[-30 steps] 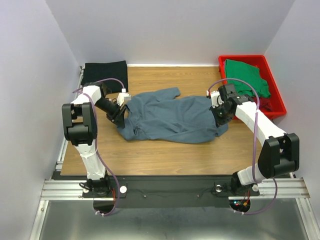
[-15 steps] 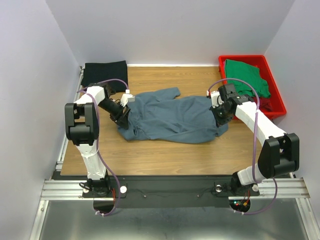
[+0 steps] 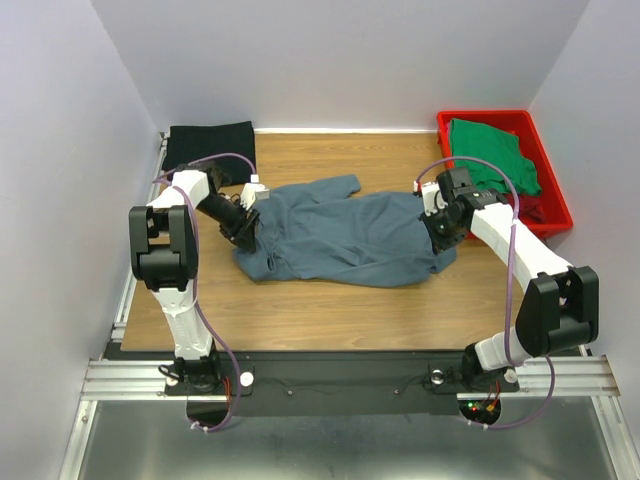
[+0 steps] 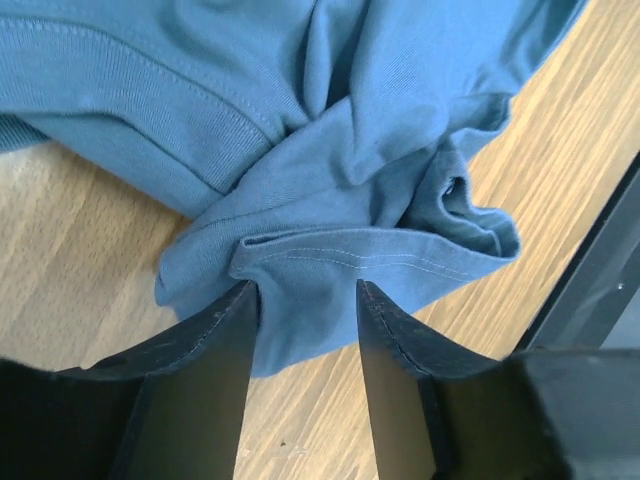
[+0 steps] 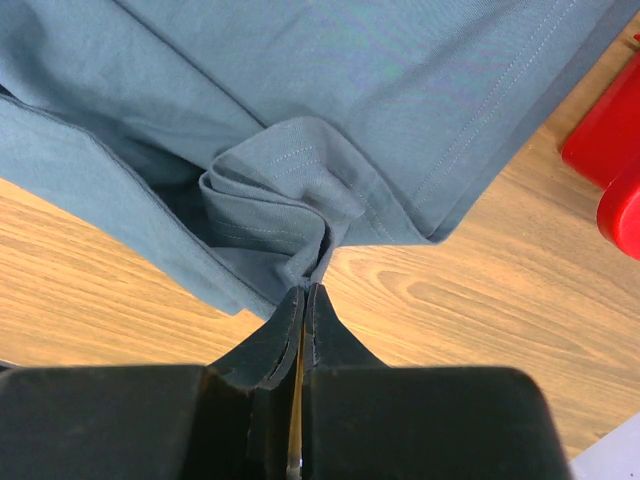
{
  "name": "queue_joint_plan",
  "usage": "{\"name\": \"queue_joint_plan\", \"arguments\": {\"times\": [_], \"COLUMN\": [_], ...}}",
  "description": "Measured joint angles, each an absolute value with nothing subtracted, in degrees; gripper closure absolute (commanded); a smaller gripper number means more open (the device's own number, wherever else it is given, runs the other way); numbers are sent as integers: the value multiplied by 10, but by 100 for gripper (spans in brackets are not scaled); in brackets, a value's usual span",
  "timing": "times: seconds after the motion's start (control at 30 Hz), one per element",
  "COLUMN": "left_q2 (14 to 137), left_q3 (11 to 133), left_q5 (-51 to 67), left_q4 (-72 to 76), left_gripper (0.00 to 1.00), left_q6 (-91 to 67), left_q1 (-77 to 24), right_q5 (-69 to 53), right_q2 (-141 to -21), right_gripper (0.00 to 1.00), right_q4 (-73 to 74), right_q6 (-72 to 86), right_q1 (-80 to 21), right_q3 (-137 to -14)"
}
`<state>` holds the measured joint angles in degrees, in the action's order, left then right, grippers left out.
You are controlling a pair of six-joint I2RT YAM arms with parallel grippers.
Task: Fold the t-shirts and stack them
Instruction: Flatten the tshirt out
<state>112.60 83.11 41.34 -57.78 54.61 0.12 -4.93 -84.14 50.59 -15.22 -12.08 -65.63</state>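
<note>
The right pincer is clamped on a bunched fold of the blue-grey t-shirt, spread on the table beside the red tray, while the left pincer stands apart astride the end farthest from the tray and may catch only one layer.

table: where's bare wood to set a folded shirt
Bare wood: the near strip of table between the blue-grey shirt and the base rail, and the far strip between the black shirt and the red tray. The middle is crowded by that shirt.
</note>
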Motion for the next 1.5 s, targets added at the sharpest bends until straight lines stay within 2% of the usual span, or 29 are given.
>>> {"name": "queue_joint_plan", "arguments": {"times": [0.07, 0.1, 0.13, 0.27, 0.5, 0.7, 0.93, 1.13, 1.3, 1.5], "left_q2": [1126, 1126, 1126, 1125, 1088, 1021, 882, 803, 750, 628], "left_q3": [835, 836, 836, 836, 842, 929, 981, 1036, 1101, 1103], "left_q5": [422, 426, 429, 435, 439, 461, 475, 471, 438, 381], "left_q4": [-579, -580, -580, -574, -567, -556, -453, -363, -294, -232], "left_gripper": [66, 69, 78, 100, 100, 100, 100, 100, 100, 100], "left_q6": [548, 549, 550, 547, 528, 485, 351, 236, 161, 99], "left_q1": [1, 1, 1, 1, 11, 51, 65, 74, 100, 106], "right_q5": [-49, -49, -47, -40, -36, -40, -41, -37, -27, -19], "right_q2": [-841, -841, -841, -838, -813, -796, -796, -821, -822, -785], "right_gripper": [99, 99, 99, 99, 99, 99, 99, 99, 99, 100], "right_q4": [506, 506, 506, 506, 507, 526, 526, 531, 530, 533], "right_q6": [-152, -152, -152, -152, -152, -153, -151, -145, -141, -137], "right_q1": [-121, -121, -121, -121, -101, -48, -7, -4, -4, -4], "right_q3": [-656, -656, -656, -656, -656, -692, -851, -1049, -1200, -1309]}}
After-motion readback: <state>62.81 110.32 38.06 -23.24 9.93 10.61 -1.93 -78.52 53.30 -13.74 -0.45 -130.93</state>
